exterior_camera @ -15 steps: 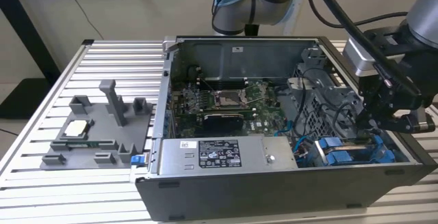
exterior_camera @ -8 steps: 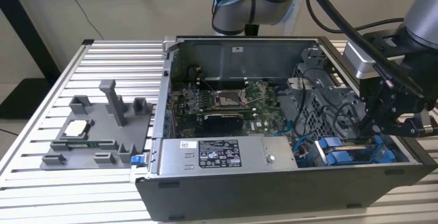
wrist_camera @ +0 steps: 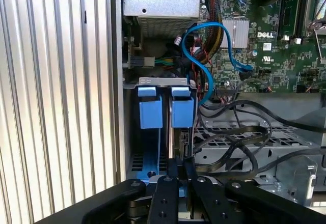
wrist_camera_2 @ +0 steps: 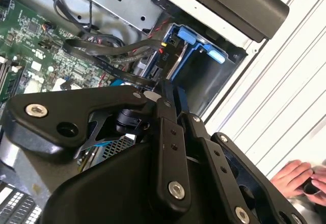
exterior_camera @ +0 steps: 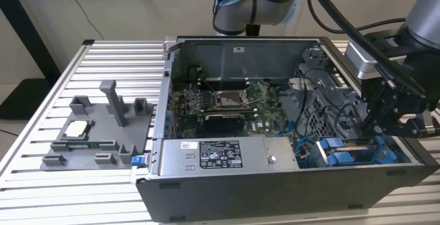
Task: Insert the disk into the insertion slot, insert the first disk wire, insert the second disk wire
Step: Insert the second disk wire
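Where the open computer case [exterior_camera: 275,194] sits on the slatted worktop [exterior_camera: 103,55], bare slats lie free along the case's 9 o'clock side in the exterior view, apart from a grey fixture tray [exterior_camera: 103,132] resting there. Room is tight at the case's 4 o'clock corner. The insertion slot [exterior_camera: 374,155] there is hemmed by the case wall on one side and a metal cage draped with black cables [wrist_camera: 239,132] on the other. A looping blue cable [wrist_camera: 204,71] runs just beside the slot's mouth. The disk [wrist_camera: 179,137] stands on edge inside the insertion slot [wrist_camera: 133,158], in the compartment nearer the cables, with its blue carrier tab at the slot's mouth. A second blue carrier stands just beside it. The pincer [exterior_camera: 368,132] hangs over this corner. In both wrist views its tips [wrist_camera: 181,162] are drawn close together at the disk's exposed edge [wrist_camera_2: 164,89], and it is not possible to tell whether something thin is pinched between them. A person's hands hold a dark object outside the case. White printed labels sit on the power supply [exterior_camera: 220,155] and on the green motherboard [wrist_camera: 275,46].
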